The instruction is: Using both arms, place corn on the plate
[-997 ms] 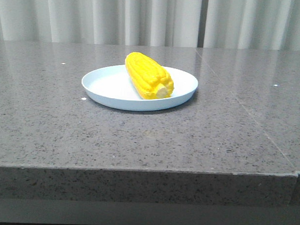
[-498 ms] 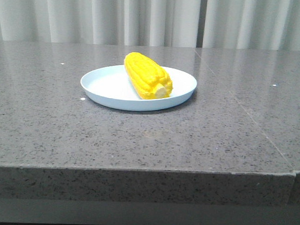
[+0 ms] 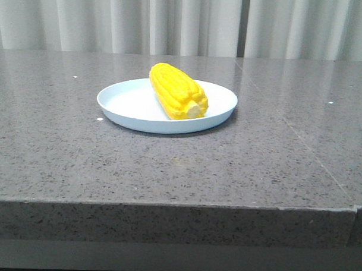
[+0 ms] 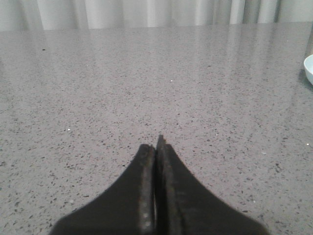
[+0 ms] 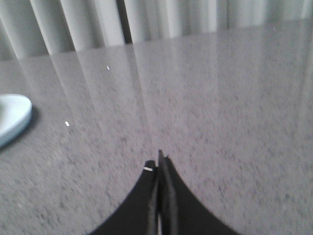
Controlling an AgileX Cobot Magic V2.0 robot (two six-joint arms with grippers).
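Observation:
The yellow corn [image 3: 178, 91] lies on the pale blue plate [image 3: 128, 105] in the middle of the grey table, its pale cut end toward me. Neither arm shows in the front view. In the left wrist view my left gripper [image 4: 156, 145] is shut with nothing held, low over bare table, and only the plate's rim [image 4: 309, 69] shows at the frame's edge. My right gripper [image 5: 159, 164] is also shut and holds nothing, with the plate's edge [image 5: 12, 117] off to one side.
The speckled grey stone table [image 3: 168, 165] has a front edge near the camera and a seam running across its right part. White curtains [image 3: 173, 22] hang behind the table.
The front view shifts very slightly to the left from the oldest frame; corn and plate keep their places on the table.

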